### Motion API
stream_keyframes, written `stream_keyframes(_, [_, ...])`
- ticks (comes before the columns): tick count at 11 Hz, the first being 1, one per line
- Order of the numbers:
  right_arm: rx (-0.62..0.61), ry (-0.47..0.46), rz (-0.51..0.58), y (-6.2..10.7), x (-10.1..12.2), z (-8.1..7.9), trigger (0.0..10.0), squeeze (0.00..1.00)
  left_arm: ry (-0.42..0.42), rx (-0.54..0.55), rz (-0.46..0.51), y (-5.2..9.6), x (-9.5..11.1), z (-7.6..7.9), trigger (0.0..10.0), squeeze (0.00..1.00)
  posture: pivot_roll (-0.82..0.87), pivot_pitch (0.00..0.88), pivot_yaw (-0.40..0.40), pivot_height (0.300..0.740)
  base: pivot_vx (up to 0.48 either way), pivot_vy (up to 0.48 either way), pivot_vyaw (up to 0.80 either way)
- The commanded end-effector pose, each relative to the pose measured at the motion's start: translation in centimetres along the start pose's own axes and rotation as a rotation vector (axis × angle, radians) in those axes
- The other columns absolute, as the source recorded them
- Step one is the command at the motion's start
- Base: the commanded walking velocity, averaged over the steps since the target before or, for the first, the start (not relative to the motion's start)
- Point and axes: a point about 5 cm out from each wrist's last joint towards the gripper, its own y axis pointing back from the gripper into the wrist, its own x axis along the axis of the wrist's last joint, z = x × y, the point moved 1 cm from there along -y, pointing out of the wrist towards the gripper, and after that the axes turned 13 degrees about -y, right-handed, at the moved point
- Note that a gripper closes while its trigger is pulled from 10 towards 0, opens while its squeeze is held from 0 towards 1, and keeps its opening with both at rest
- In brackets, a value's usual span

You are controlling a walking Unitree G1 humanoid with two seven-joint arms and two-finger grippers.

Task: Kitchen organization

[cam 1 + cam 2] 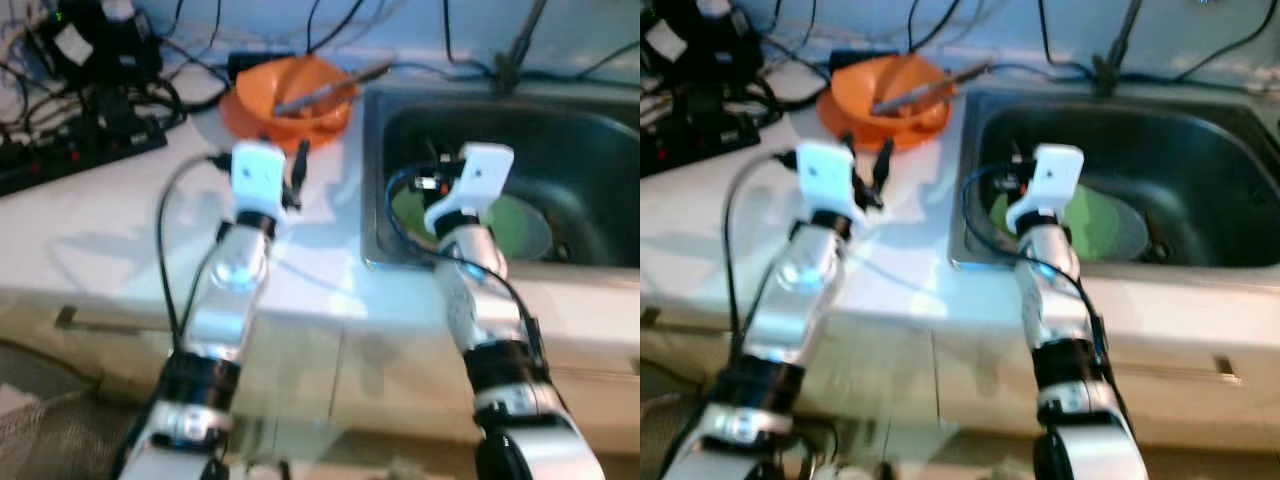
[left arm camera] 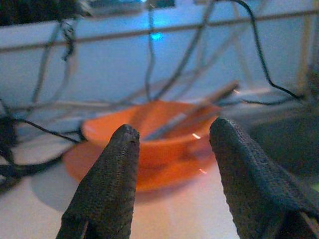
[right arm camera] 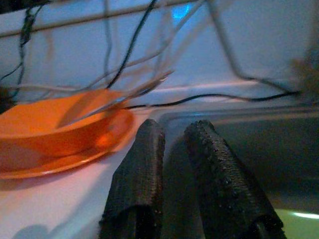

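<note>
An orange bowl point(image 1: 290, 90) sits on an orange plate point(image 2: 99, 169) at the back of the white counter, with metal utensils point(image 1: 325, 92) resting in it. My left gripper point(image 2: 172, 134) hovers open over the counter just in front of the bowl, nothing between its fingers. A green plate point(image 1: 1100, 220) lies at the bottom of the steel sink point(image 1: 372, 200). My right gripper point(image 3: 172, 132) is slightly open and empty over the sink's left side, near the green plate.
A black power strip point(image 1: 80, 150) and tangled cables cover the counter's back left. More cables run along the wall behind the sink, near the faucet base point(image 1: 505, 65). Cabinet fronts point(image 1: 1200, 370) lie below the counter edge.
</note>
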Motion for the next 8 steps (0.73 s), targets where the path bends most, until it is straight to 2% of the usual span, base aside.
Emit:
stream_keyframes(1, [0.020, 0.000, 0.007, -0.2, 0.1, -0.7, 10.0, 0.00, -0.003, 0.007, -0.006, 0.1, 0.0, -0.4, 10.0, 0.00, 0.10, 0.091, 0.010, 0.740, 0.341, 0.000, 0.00])
stream_keyframes(4, [0.014, 0.000, 0.000, -0.2, 0.0, -0.5, 10.0, 0.00, -0.004, 0.008, 0.021, -0.1, 0.9, -0.6, 10.0, 0.00, 0.10, 0.087, 0.011, 0.740, 0.324, 0.000, 0.00])
stream_keyframes(7, [0.012, -0.002, -0.013, 0.0, -0.4, -0.5, 10.0, 0.00, -0.007, -0.036, 0.026, -0.1, 1.4, -0.4, 10.0, 0.00, 0.11, 0.063, 0.019, 0.740, 0.000, 0.000, 0.00])
stream_keyframes(8, [0.011, -0.004, -0.015, 0.0, -0.5, -0.6, 10.0, 0.00, -0.014, -0.119, -0.006, -0.5, 1.4, 0.0, 10.0, 0.00, 0.11, 0.056, 0.023, 0.740, 0.000, 0.000, 0.00])
